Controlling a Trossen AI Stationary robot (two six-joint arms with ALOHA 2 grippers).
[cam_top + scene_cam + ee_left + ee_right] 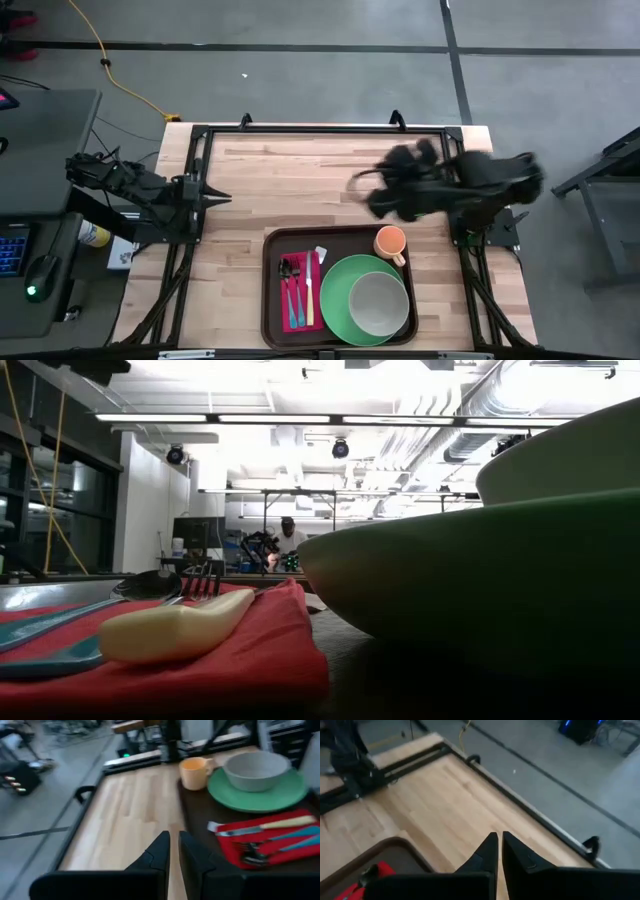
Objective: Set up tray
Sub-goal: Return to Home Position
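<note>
Wooden bench (300, 170) carries the laid dark brown tray (268, 300) at its front middle, so homing seems the step in hand. Fingers together, the right end effector (496, 837) hangs behind the tray and needs folding back to its side; the left end effector (174, 836), slightly open, waits at the left edge.

Left arm (140, 185): dark, near-black jointed links with angular housings. Left tool (173, 851): two matt black fingers (159, 854), wedge-shaped, tapering to points, mounted on a broad flat black crossbar. Right arm (480, 180): same dark finish, with what may be a thin cable loop at its forward end. Right tool (499, 851): identical pointed black fingers.
</note>
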